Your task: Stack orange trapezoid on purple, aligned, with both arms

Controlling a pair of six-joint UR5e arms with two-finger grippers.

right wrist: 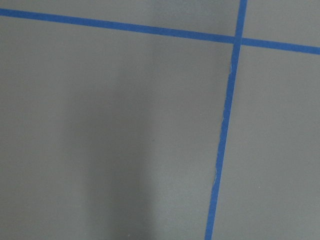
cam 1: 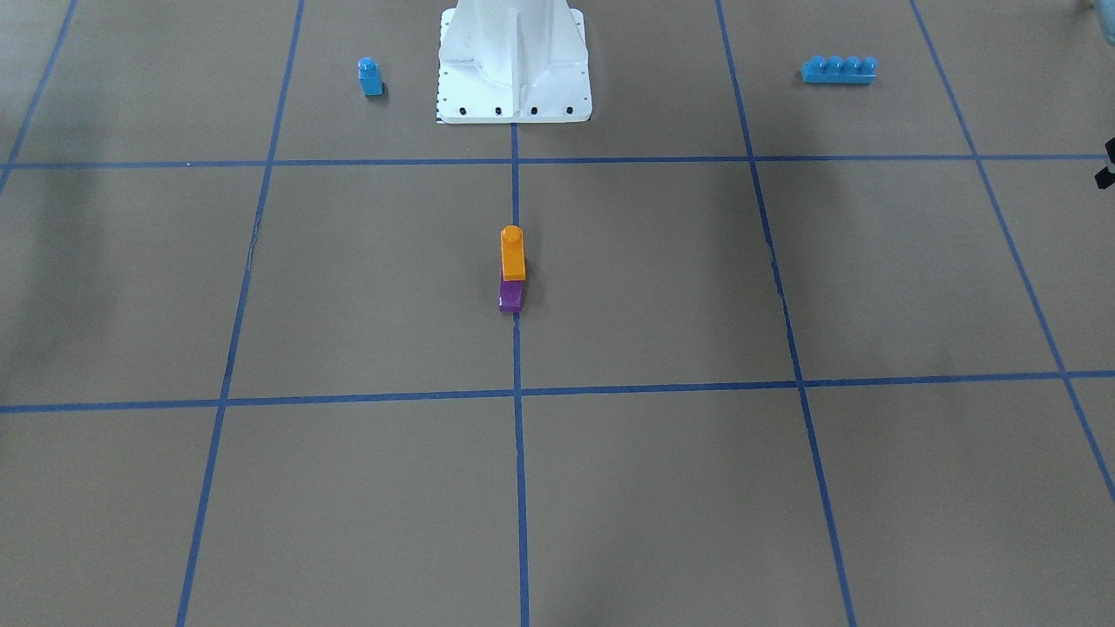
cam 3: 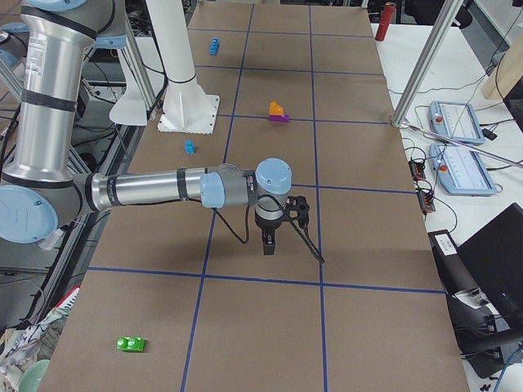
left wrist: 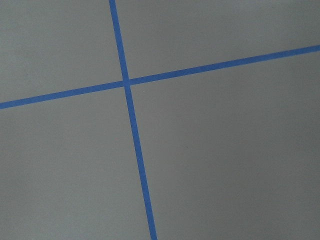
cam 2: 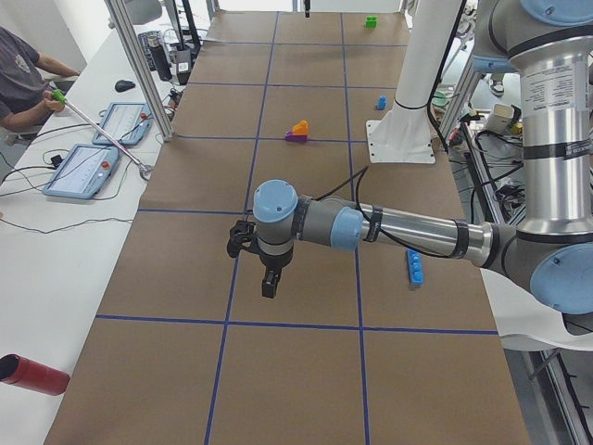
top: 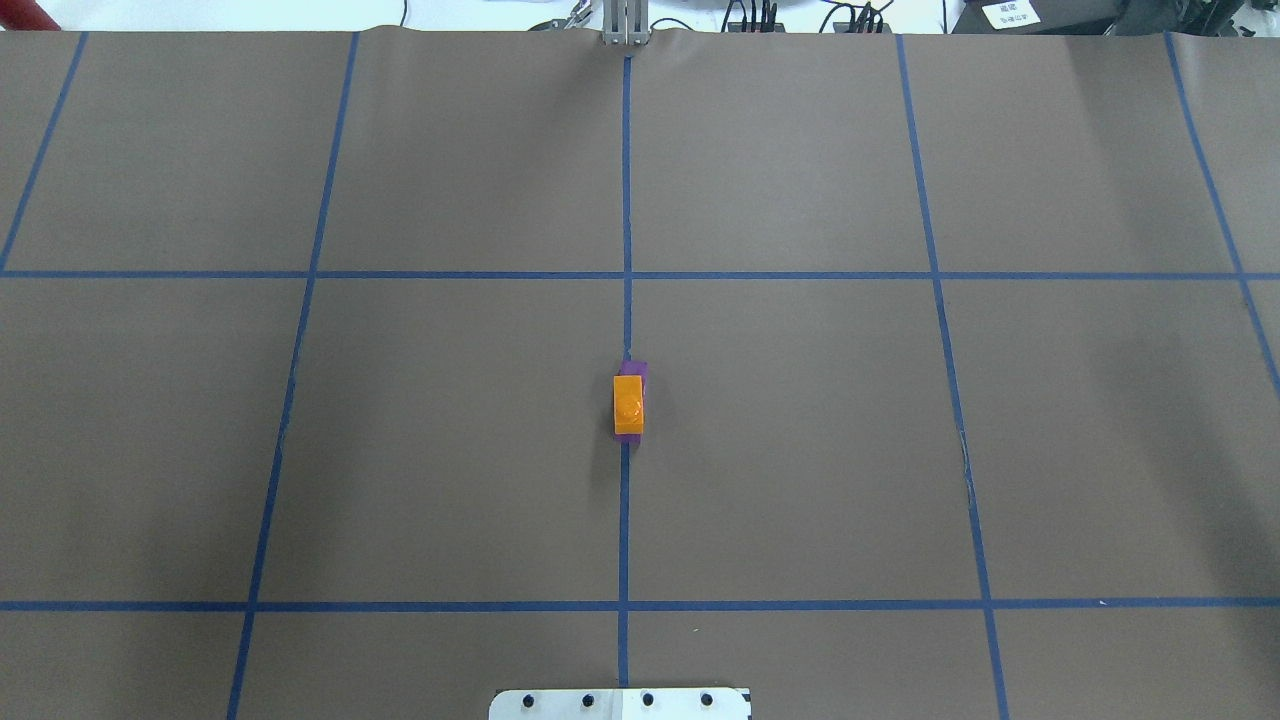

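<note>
The orange trapezoid [top: 628, 405] sits on top of the purple block [top: 634, 368] at the table's middle, on the centre tape line. A strip of purple shows past its far edge, slightly skewed. The stack also shows in the front view, orange [cam 1: 513, 252] over purple [cam 1: 510, 298]. My left gripper [cam 2: 269, 283] shows only in the exterior left view, hanging over bare table far from the stack. My right gripper [cam 3: 269, 245] shows in the exterior right view and at the top edge of the exterior left view, also far from it. I cannot tell whether either is open or shut. Both wrist views show only table and tape.
A small blue single-stud block [cam 1: 370, 77] and a long blue four-stud brick [cam 1: 839, 70] lie to either side of the white robot base [cam 1: 514, 70]. A green block [cam 3: 131, 344] lies at the right end of the table. An operator sits beside the table's far side.
</note>
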